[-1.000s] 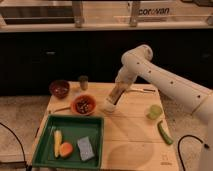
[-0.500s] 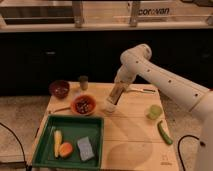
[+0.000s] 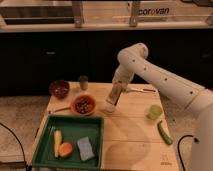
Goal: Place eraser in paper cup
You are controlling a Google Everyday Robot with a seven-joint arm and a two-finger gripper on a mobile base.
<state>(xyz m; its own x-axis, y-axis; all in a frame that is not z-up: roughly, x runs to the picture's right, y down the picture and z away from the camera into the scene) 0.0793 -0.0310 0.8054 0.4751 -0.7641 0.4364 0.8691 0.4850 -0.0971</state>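
Observation:
My gripper, a long tan block with a dark face, is tilted over the middle of the wooden table. Its lower end is at the mouth of the short white paper cup. My gripper is at the tip of the white arm that reaches in from the right. I cannot tell whether the eraser's lower end rests inside the cup or just above it.
An orange bowl sits left of the cup, with a dark red bowl and a small dark cup behind it. A green tray holds a blue-grey sponge and food items. A light green cup and a cucumber lie right.
The arm and eraser have barely shifted, staying over the white cup.

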